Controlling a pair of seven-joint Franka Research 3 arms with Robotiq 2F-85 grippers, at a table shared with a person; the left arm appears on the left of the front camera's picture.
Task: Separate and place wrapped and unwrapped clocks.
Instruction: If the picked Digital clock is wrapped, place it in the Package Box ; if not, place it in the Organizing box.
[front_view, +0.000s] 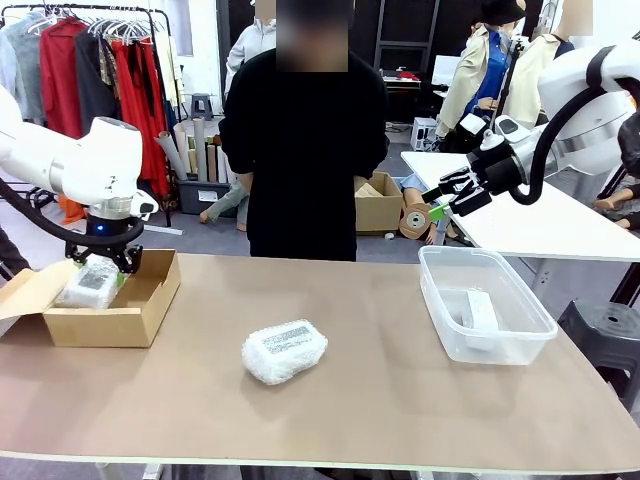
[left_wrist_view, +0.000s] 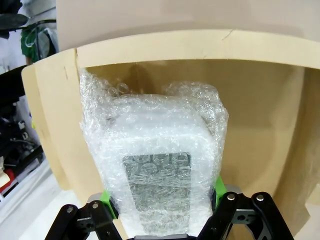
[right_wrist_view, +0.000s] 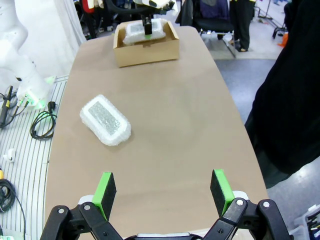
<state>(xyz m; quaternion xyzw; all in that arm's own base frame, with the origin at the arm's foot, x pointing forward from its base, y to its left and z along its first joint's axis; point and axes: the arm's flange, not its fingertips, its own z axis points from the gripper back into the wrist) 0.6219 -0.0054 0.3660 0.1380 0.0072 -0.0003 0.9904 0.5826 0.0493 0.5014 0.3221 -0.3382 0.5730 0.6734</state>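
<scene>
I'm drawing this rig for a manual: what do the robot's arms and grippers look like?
The left arm and right arm are glossy white with rounded joints, each trailed by a black cable. The left gripper and right gripper are black linkages with green pads.

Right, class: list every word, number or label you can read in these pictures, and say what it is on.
Label on the table bundle: printed, too small to read.
Label on the held bundle, in the left gripper: blurred by bubble wrap, unreadable.
No text can be quoted.
</scene>
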